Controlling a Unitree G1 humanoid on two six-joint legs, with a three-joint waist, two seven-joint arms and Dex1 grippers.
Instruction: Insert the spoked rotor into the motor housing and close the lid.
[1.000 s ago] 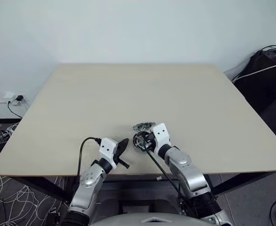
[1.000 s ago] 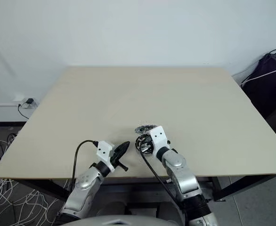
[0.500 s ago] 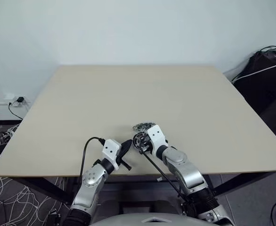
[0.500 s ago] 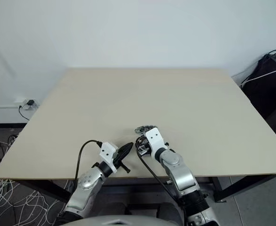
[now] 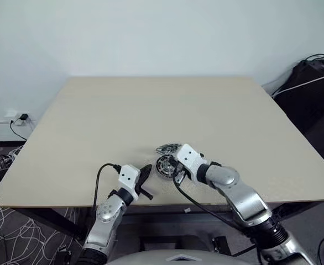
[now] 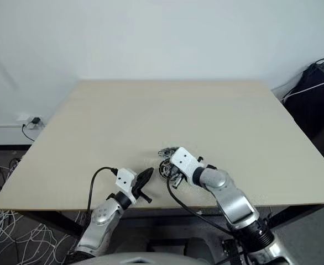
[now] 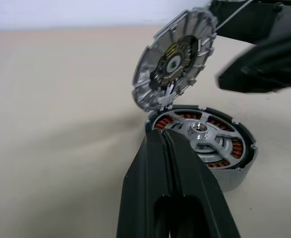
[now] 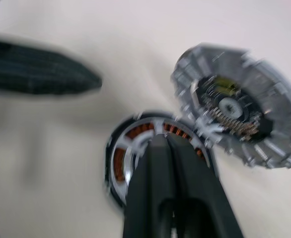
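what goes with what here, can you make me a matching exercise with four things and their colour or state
Things:
1. motor housing
2. silver disc
3. left gripper
4. table

States:
a. shut, holding nothing
b. lying flat, copper coils facing up
c. beige, carrying the parts
d. tipped up on its edge beside the housing

Pairs: 1-b, 2-d, 3-a, 4-c
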